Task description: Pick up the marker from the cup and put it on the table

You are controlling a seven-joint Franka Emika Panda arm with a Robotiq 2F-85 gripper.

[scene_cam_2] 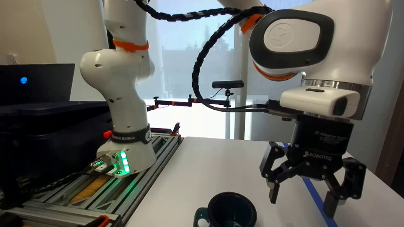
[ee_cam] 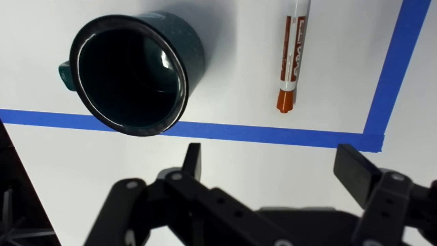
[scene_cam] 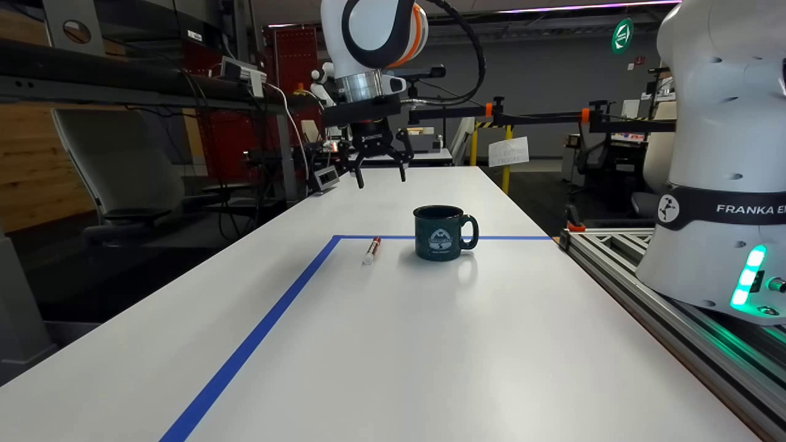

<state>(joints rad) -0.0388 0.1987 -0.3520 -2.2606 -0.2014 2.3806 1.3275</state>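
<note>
On the white counter (scene_cam: 442, 344), find the marker (ee_cam: 292, 54) lying flat beside the cup (scene_cam: 438, 234), not touching. Note the gripper (scene_cam: 382, 180) spread wide above, holding nothing. Expect low weight, stiffness, a slippery finish and a tendency to roll; if lifting, pinch across mid-length, clear of the red-orange end (ee_cam: 285, 100).

Teal mug (scene_cam_2: 230, 205) in an exterior view, base sliced off by the bottom edge! Its badge (scene_cam: 440, 240), in an exterior view: lettering too small to read. To the wrist view: mug masking some blue tape (ee_cam: 273, 135) and part of its handle (ee_cam: 67, 76), dry-erase marker (ee_cam: 292, 56) chopped at its barrel end by the top edge!
</note>
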